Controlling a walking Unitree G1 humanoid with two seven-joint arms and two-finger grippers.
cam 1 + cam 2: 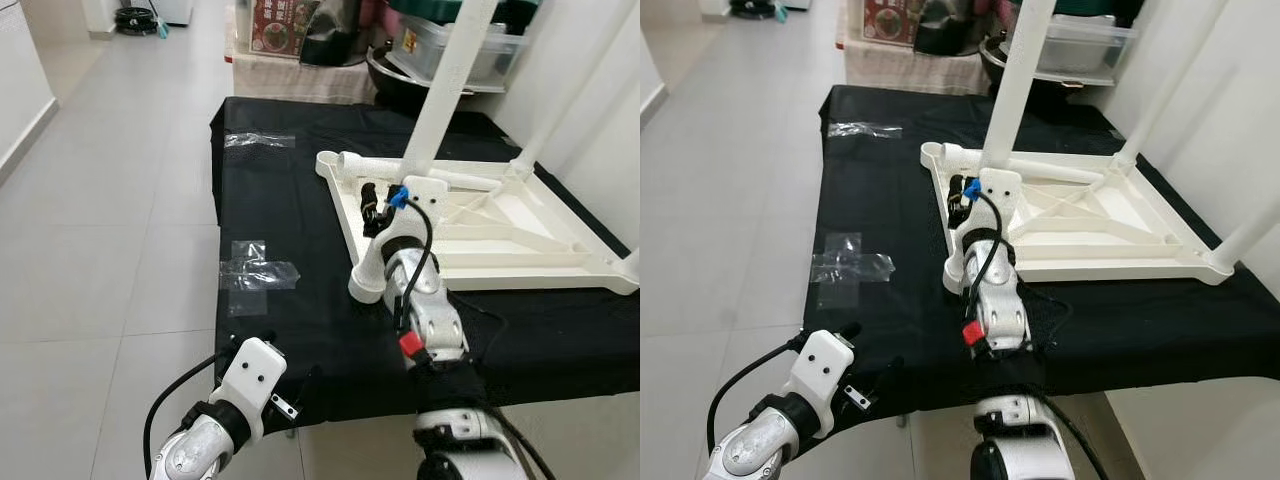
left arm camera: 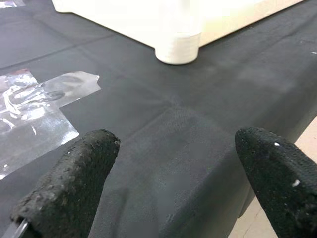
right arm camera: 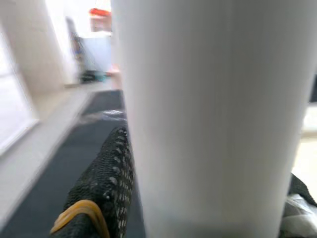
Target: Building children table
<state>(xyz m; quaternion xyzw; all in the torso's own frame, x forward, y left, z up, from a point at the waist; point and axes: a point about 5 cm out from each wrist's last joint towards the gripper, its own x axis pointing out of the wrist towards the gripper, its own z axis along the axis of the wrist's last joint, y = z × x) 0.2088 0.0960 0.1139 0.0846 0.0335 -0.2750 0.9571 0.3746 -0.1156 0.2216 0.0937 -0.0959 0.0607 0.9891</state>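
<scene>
A white children's table top (image 1: 520,235) lies upside down on a table under a black cloth (image 1: 290,330). One white leg stands upright in its far right corner, and another stands at the right edge (image 1: 630,262). A loose white leg (image 1: 368,278) lies across the top near its far edge, one end at the left corner. My right gripper (image 1: 372,205) is shut on another leg (image 3: 208,124), with one finger on each side of it. My left gripper (image 1: 292,398) hovers open at the cloth's front edge, its fingers (image 2: 74,183) wide apart with nothing between them.
Clear tape patches (image 1: 255,270) are stuck to the cloth on the left and at the back (image 1: 258,140). Boxes and a metal bowl (image 1: 400,75) crowd the area behind the table. Tiled floor (image 1: 110,200) runs along the left and a white wall stands on the right.
</scene>
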